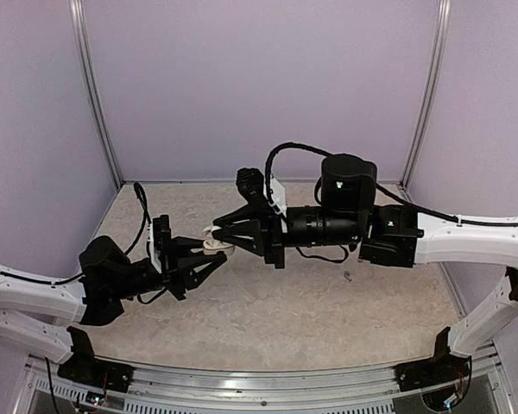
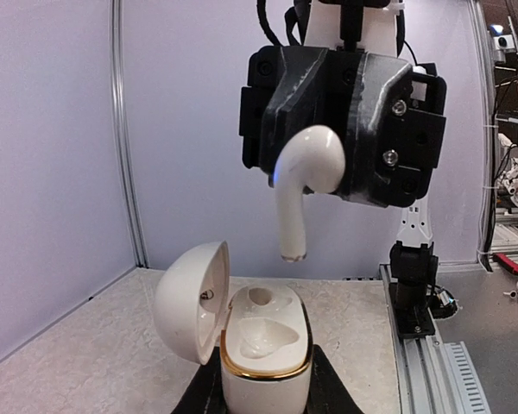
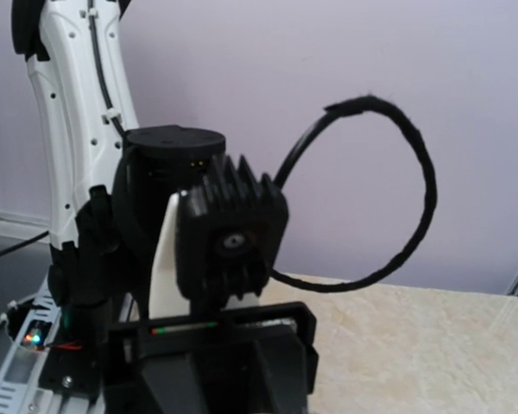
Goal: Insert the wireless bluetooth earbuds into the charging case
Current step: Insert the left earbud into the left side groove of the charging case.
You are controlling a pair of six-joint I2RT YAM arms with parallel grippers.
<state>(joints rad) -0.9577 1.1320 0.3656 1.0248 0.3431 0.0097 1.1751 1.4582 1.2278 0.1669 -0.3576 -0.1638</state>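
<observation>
The earbud (image 2: 306,177) hangs in the air, its rounded head pinched between the two black fingers of the right gripper (image 2: 321,151) and its stem pointing straight down. The jaws are closed hard onto the head. The stem's tip is just above the charging case (image 2: 263,358) and apart from it, nearly over the case's far well.

The case stands upright with its mouth facing up. A gold band rings the rim, and two pale wells are open to view. Its lid (image 2: 187,302) is swung back on the left side, with the hollow inside turned toward the case. The left gripper (image 2: 265,395) is clamped on the lower body of the case, one dark finger (image 2: 203,395) on each flank. Whether the base of the case touches the table (image 1: 328,310) cannot be told.

From above, both grippers meet a little left of the table's middle, nearer its far edge than its near one. The left arm reaches in from the near left corner and the right arm lies stretched across from the right edge. A black cable (image 1: 281,153) loops over the right arm's wrist. In the right wrist view, black hardware hides both earbud and case.
</observation>
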